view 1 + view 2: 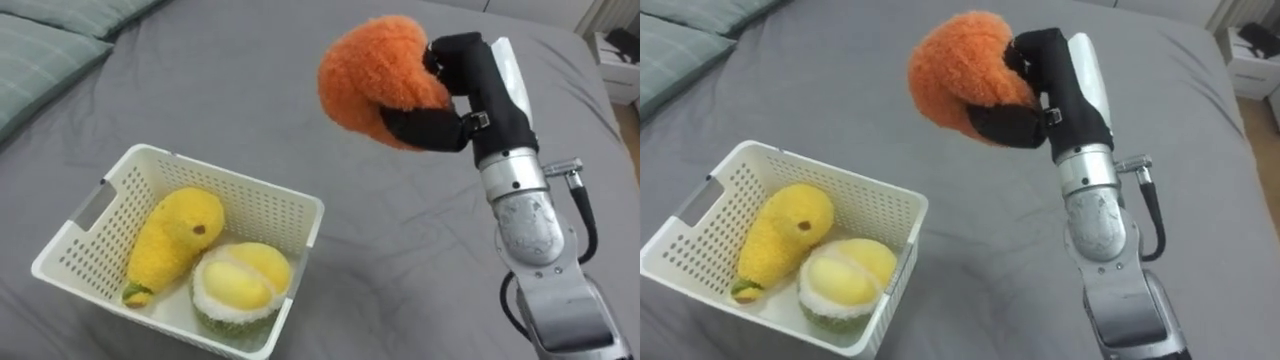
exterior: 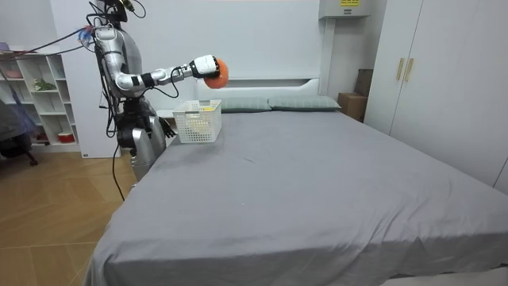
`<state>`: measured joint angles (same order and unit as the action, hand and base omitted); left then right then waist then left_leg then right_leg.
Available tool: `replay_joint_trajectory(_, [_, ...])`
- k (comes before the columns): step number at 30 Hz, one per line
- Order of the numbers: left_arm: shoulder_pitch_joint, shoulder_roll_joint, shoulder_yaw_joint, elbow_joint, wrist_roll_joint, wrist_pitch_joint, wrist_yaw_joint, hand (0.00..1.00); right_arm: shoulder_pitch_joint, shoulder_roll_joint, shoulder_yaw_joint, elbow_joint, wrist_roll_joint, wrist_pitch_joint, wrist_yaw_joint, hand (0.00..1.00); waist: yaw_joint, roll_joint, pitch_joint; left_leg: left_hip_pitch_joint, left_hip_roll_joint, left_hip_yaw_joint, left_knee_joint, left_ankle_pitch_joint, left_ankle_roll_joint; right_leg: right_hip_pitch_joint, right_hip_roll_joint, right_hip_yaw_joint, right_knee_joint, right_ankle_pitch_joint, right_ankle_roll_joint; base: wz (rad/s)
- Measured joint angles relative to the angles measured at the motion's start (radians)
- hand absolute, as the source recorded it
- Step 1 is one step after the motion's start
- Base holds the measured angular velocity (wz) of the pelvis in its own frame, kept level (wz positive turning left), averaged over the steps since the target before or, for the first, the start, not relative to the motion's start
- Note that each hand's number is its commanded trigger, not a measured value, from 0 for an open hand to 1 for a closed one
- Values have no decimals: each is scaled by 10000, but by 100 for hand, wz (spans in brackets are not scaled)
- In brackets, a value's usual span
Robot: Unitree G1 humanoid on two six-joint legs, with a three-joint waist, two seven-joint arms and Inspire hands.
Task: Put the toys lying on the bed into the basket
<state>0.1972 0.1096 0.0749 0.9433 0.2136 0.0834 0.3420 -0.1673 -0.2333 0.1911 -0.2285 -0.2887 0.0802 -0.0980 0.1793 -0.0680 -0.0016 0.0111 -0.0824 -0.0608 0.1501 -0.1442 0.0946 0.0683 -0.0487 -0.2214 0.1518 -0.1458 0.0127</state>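
My right hand is shut on a fuzzy orange plush toy and holds it in the air above the grey bed, to the upper right of a white slatted basket. Inside the basket lie a yellow mango plush and a green-and-yellow durian plush. In the room view I stand at the bed's corner with the arm stretched out, the orange toy raised higher than the basket and off to its side.
Green-grey pillows lie at the head of the bed on the left. A white bedside unit stands past the bed's far right edge. White shelves and wardrobes line the room's walls.
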Motion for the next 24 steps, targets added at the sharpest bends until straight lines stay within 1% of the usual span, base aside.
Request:
replay_joint_trajectory(1, [-13, 3, -16, -1, -28, 10, 1, 0, -118, -1, 294, -3, 7, 128, 138, 100, 107, -49, -6, 3, -1, 1, 7, 1, 0, 4, -1, -3, 1, 0, 0, 0])
replay_joint_trajectory(2, [-35, 3, -25, 0, -32, 16, 4, 0, -160, 0, 419, -4, 14, 175, 218, 100, 152, -75, 0, 2, -1, -1, 12, 1, 0, 9, -1, -10, 3, 0, 0, 0])
replay_joint_trajectory(3, [-82, 3, -50, 1, -37, 16, 11, 0, -290, 2, 666, -1, 14, 282, 366, 100, 212, -132, 17, -3, -3, -10, 21, 2, -1, 10, -3, -19, 4, 0, 0, 0])
replay_joint_trajectory(5, [-138, 6, -104, 2, -46, 15, 26, 0, -433, 58, 920, 0, 16, 324, 515, 100, 335, -227, 55, -4, -10, -41, 28, 2, -1, 27, -5, -39, 4, 0, 0, 4])
replay_joint_trajectory(6, [-161, 21, -167, 10, -41, 25, 27, 0, -577, 107, 1080, -1, 16, 359, 616, 100, 433, -275, 86, -14, -11, -57, 28, 2, -1, 22, -7, -57, 3, 0, 0, 5])
replay_joint_trajectory(8, [-171, 22, -253, 11, -37, 47, 21, 0, -761, 300, 1198, -1, -23, 511, 737, 100, 492, -325, 75, -29, -16, -94, 28, 0, 0, 21, -9, -94, 1, 0, 0, 6])
replay_joint_trajectory(9, [-169, 24, -260, 11, -36, 74, 20, 0, -909, 471, 1297, -2, -83, 607, 799, 100, 521, -350, 71, -40, -19, -134, 30, 1, 0, 21, -9, -126, 0, 1, 0, 7])
replay_joint_trajectory(11, [-199, 3, -284, 0, -27, 225, 18, 0, -1091, 678, 1467, -1, -120, 652, 924, 100, 563, -341, 79, -49, -23, -153, 30, 1, 0, 11, -8, -74, -3, 1, 0, 3])
replay_joint_trajectory(12, [-250, 3, -318, 1, -23, 289, 19, 0, -1117, 786, 1539, 0, -150, 652, 1011, 100, 668, -325, 90, -54, -23, -154, 25, 1, 1, -4, -4, -39, -8, 1, 0, 0])
replay_joint_trajectory(13, [-316, -5, -341, 0, -22, 334, 25, 0, -1117, 802, 1611, 1, -184, 657, 1098, 100, 755, -297, 110, -58, -24, -164, 24, 1, 1, -9, -1, -12, -9, 1, 0, 0])
replay_joint_trajectory(14, [-333, -5, -372, -1, -22, 345, 35, 0, -1117, 803, 1646, 1, -200, 659, 1158, 100, 768, -280, 121, -66, -28, -187, 24, 1, 1, -10, -2, -13, -9, 1, 0, 4])
replay_joint_trajectory(16, [-345, -9, -397, 0, -22, 416, 51, 0, -1121, 810, 1836, 12, -218, 666, 1366, 100, 798, -203, 173, -83, -30, -214, 22, 2, 0, -27, 1, 4, -10, 1, -1, 2])
replay_joint_trajectory(18, [-345, -9, -396, -1, -22, 422, 59, 0, -1121, 809, 1907, 18, -220, 708, 1534, 100, 800, -166, 191, -133, -30, -217, 23, 5, -4, -76, 3, 9, -10, 1, 0, 0])
replay_joint_trajectory(19, [-356, -11, -398, -9, -23, 424, 93, 0, -1121, 807, 1912, 23, -219, 743, 1614, 88, 827, -157, 185, -203, -31, -217, 28, 14, -11, -146, 3, 8, -6, 2, -2, 0])
replay_joint_trajectory(20, [-358, -17, -400, -18, -23, 429, 113, 0, -1121, 806, 1912, 47, -219, 745, 1655, 78, 842, -158, 185, -225, -31, -217, 30, 17, -14, -163, 4, 7, -9, 4, -4, 0])
replay_joint_trajectory(21, [-373, -24, -402, -24, -23, 446, 122, 0, -1121, 807, 1925, 185, -234, 746, 1685, 57, 836, -154, 182, -234, -31, -221, 34, 17, -14, -166, 6, 6, -13, 4, -5, 0])
replay_joint_trajectory(22, [-415, -29, -410, -31, -23, 468, 122, 0, -1121, 811, 1939, 317, -311, 755, 1734, 46, 846, -154, 182, -242, -31, -235, 31, 17, -14, -167, 9, 13, -15, 4, -4, 0])
replay_joint_trajectory(23, [-433, -35, -411, -36, -26, 468, 122, 0, -1121, 810, 1964, 385, -330, 756, 1761, 33, 847, -151, 184, -242, -31, -236, 32, 17, -14, -167, 9, 17, -16, 4, -4, 0])
replay_joint_trajectory(24, [-476, -47, -437, -42, -26, 472, 122, 0, -1121, 821, 2090, 509, -368, 770, 1786, 17, 852, -152, 182, -237, -30, -234, 33, 17, -14, -167, 8, 16, -18, 4, -4, 0])
